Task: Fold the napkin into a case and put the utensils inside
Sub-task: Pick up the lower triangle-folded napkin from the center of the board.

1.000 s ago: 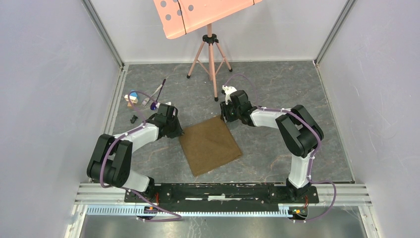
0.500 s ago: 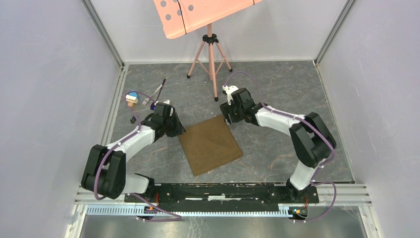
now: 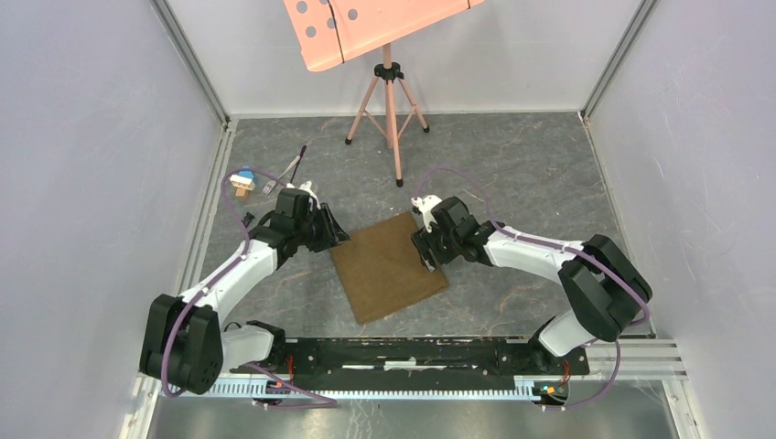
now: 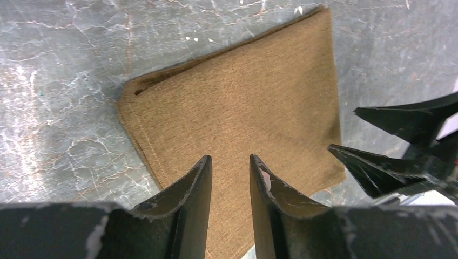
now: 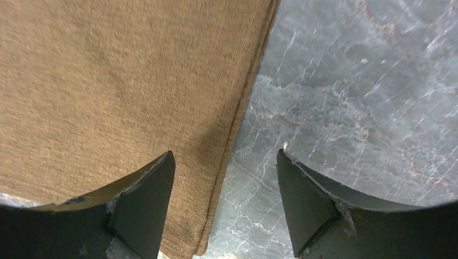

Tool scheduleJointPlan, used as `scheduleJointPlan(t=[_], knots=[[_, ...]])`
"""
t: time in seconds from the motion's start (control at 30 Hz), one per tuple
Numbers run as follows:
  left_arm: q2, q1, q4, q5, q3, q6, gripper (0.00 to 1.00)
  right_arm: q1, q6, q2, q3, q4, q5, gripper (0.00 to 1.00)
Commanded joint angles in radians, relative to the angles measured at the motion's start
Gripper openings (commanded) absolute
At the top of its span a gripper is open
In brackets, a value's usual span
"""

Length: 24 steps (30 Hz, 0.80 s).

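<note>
Left gripper [image 4: 229, 162]: jaws stood narrowly apart, empty, over the napkin [image 3: 388, 265] near its ten-o'clock corner; right gripper [image 5: 224, 156]: jaws stood wide apart, empty, straddling its two-o'clock edge; both arms reached forward, elbows bowed outward; the napkin, olive-brown woven cloth, doubled and hem-stitched, lay flat on the grey marbled table [image 3: 531, 174]; utensils [image 3: 295, 167] lay toward eleven o'clock.

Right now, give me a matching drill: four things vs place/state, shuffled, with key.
1 napkin
2 left end effector
3 right end effector
4 pink music stand

A straddles the napkin's right edge, wide open
B stands at the far edge of the table
C lies flat, centre
D by the napkin's left side, slightly open

Pairs: 1-C, 2-D, 3-A, 4-B
</note>
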<state>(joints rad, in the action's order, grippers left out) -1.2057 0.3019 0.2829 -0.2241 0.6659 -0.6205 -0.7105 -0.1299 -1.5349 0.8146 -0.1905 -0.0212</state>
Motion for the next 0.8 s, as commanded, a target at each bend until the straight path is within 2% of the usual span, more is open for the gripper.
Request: scheduleJointPlan(t=[0.0, 0.37, 0.6, 0.77], knots=[[0.051, -0.007, -0.002, -0.075, 0.017, -0.026, 0.40, -0.007, -0.006, 0.041, -0.035, 0.041, 0.015, 0.75], [0.174, -0.006, 0.102, -0.033, 0.018, 0.007, 0.40, -0.019, -0.010, 0.116, -0.102, 0.030, 0.023, 0.73], [0.191, -0.006, 0.112, -0.042, 0.011, 0.011, 0.40, -0.078, -0.026, 0.172, -0.173, 0.015, 0.015, 0.72], [0.207, -0.006, 0.105, -0.051, -0.005, 0.001, 0.41, -0.081, -0.038, 0.214, -0.238, 0.003, 0.089, 0.59]])
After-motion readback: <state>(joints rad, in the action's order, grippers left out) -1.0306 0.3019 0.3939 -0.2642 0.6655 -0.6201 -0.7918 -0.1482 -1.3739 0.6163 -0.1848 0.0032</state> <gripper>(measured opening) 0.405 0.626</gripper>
